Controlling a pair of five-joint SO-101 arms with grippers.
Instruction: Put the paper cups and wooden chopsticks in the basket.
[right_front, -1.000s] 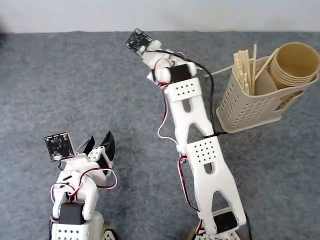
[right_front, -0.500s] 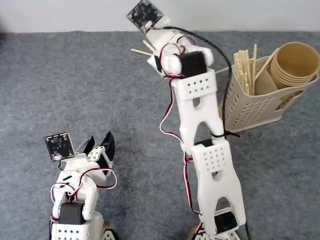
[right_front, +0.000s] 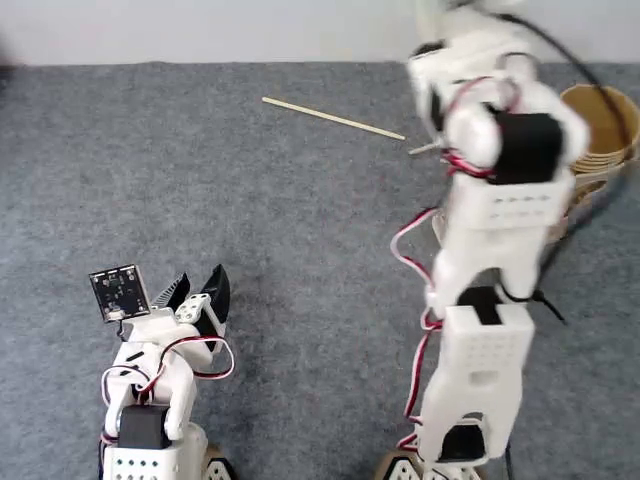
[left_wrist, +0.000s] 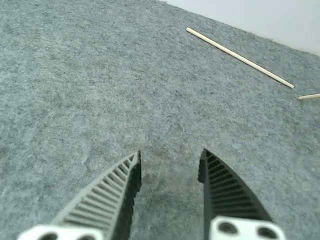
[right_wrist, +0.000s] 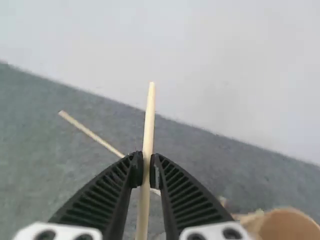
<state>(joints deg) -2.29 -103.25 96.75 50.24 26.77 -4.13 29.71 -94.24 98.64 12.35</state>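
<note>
Carpet; right tool tight on chopstick

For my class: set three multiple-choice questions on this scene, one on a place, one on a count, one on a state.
1. Where does the loose chopstick lie? A on the grey mat; B in the left gripper; C in the right gripper.
2. How many chopsticks does the right gripper hold? A none; B one; C three.
3. The left gripper is: A open; B shut on a chopstick; C shut, empty.
Answers: 1 A, it lies flat on the mat. 2 B, it clamps one held chopstick. 3 A, mat shows through its wide gap.
</note>
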